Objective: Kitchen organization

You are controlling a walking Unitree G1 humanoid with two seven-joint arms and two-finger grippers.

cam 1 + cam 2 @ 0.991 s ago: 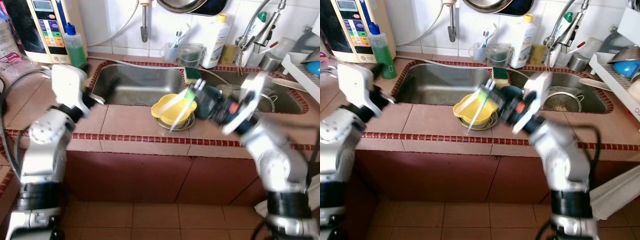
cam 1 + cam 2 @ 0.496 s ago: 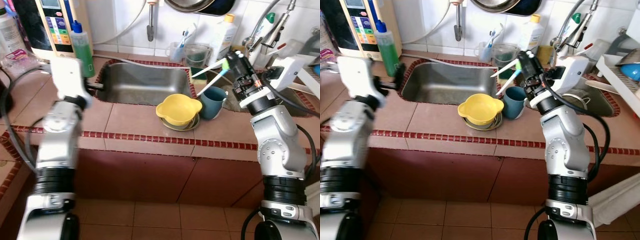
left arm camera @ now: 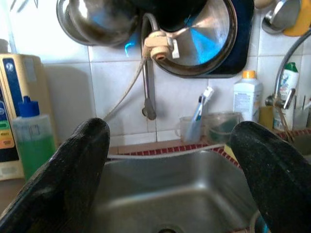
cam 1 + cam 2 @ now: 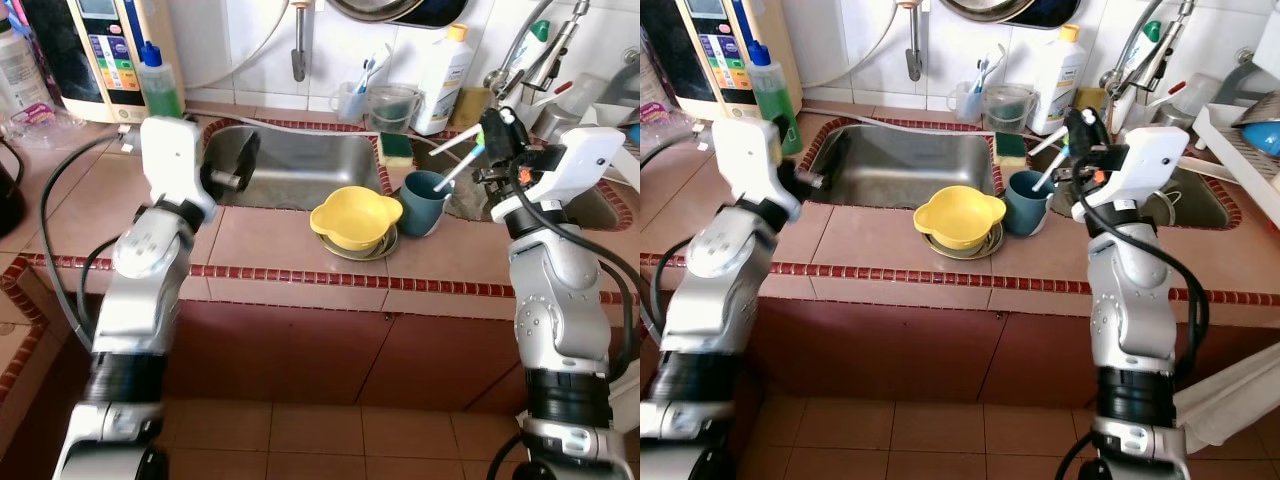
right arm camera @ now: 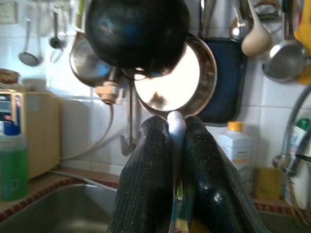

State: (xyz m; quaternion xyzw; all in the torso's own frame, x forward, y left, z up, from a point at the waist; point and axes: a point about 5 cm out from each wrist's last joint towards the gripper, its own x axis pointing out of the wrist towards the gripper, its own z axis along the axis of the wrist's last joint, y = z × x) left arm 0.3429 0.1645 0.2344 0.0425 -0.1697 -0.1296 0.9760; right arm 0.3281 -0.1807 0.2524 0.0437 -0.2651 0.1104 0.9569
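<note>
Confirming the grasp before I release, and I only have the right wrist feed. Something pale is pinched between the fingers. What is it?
Observer: The right gripper is shut on two toothbrushes, one white and one with a green and blue handle.
Operator: Where's the cup relative to them?
Observer: The teal cup stands on the counter just below. The lower brush's end reaches its mouth, and the white one juts out above it.
Operator: Anything crowding the cup?
Observer: A yellow bowl sits close beside it, on the side towards the robot's left.
</note>
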